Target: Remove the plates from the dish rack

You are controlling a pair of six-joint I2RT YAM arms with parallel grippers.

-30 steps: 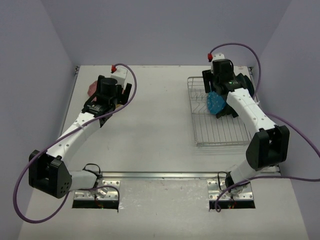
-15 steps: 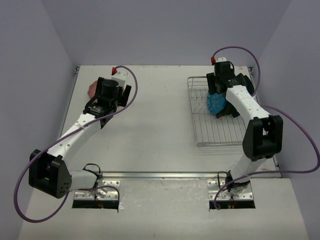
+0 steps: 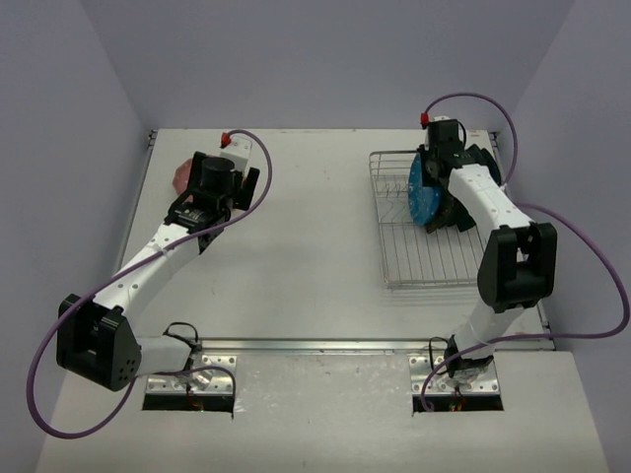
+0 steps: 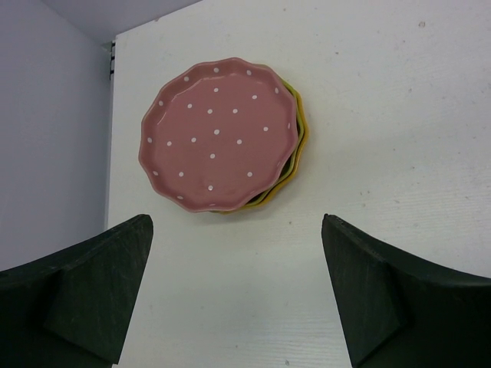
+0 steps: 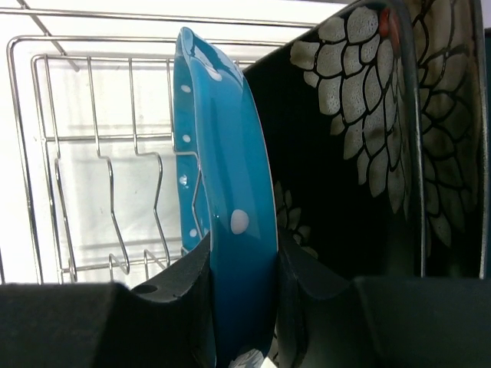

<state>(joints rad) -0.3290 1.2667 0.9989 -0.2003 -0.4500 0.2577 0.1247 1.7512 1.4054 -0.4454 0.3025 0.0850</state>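
Observation:
Pressed from both sides by the pads of my right gripper, the blue dotted plate stands on edge in the dish rack; that gripper is shut on its rim. Just behind it in the rack leans a black floral plate. At the far left a pink dotted plate lies flat on a yellow-green plate. My left gripper hovers near that stack, open and holding nothing.
A grey wall runs along the table's edge just left of the stacked plates. The near half of the rack shows bare wire dividers. White tabletop lies between the two arms.
My right gripper has closed onto the blue plate, which now stands more upright. The right arm has shifted slightly downward. The left arm has hardly moved.

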